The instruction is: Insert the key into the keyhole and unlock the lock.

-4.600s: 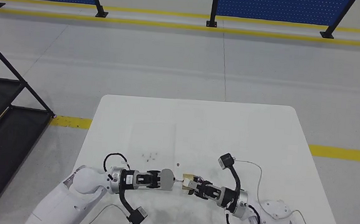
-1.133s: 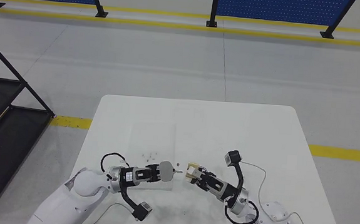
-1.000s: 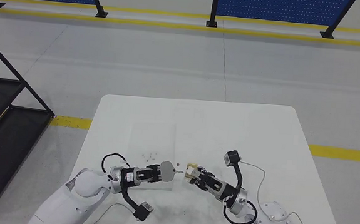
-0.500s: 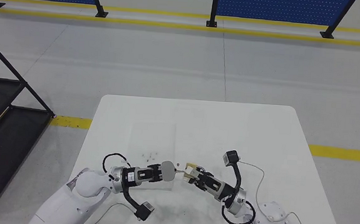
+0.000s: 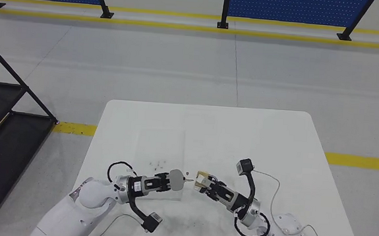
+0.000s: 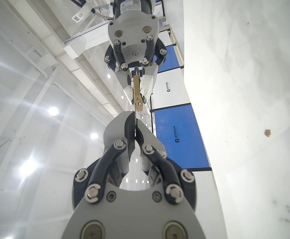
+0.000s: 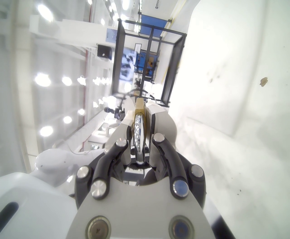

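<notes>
Key is pinched edge-on between the closed fingers of the left gripper, above the near part of the table. Its tip is just short of the keyhole face of the brass padlock, which the right gripper clamps by its body. The insertion step seems in hand, but the key is not in yet. The next move probably calls for a straight push, then a turn.

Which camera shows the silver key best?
Left wrist view: the thin silver metal key sticks out of the left pincer. Top view: a speck. Right wrist view: the brass padlock covers it.
</notes>
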You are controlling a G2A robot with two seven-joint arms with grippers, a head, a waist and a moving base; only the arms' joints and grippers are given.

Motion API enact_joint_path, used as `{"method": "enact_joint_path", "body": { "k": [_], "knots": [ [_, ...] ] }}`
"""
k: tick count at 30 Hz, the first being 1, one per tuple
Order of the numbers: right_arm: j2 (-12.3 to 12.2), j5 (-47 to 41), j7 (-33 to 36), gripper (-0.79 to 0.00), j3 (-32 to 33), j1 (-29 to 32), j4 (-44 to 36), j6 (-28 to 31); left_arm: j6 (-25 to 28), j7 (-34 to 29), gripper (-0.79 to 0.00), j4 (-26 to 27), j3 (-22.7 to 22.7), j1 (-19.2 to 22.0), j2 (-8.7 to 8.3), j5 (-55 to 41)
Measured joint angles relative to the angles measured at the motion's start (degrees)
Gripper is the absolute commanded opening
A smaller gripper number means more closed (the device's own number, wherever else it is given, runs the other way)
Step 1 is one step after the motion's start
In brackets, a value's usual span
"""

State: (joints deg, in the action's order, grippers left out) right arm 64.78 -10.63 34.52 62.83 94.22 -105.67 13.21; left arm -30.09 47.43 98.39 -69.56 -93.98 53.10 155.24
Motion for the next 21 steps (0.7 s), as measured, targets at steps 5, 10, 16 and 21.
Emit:
{"method": "enact_joint_path", "body": {
  "k": [5,10,16,21],
  "knots": [
    [-0.1,0.4,0.4,-0.785,0.0,0.1,-0.2,0.0,0.2,0.2,-0.785,-0.2,0.0,0.1,0.01,-0.1],
    [-0.2,0.7,0.8,-0.785,-0.2,0.0,-0.3,0.0,0.4,0.2,-0.785,-0.4,0.3,0.3,0.08,0.1],
    [-0.2,0.8,1.1,-0.785,-0.4,-0.2,-0.3,-0.1,0.7,0.3,-0.785,-0.5,0.5,0.5,0.12,0.1],
    [-0.3,0.9,1.3,-0.785,-0.6,-0.4,-0.3,-0.2,0.8,0.6,-0.785,-0.6,0.6,0.7,0.14,-0.1]
  ]
}}
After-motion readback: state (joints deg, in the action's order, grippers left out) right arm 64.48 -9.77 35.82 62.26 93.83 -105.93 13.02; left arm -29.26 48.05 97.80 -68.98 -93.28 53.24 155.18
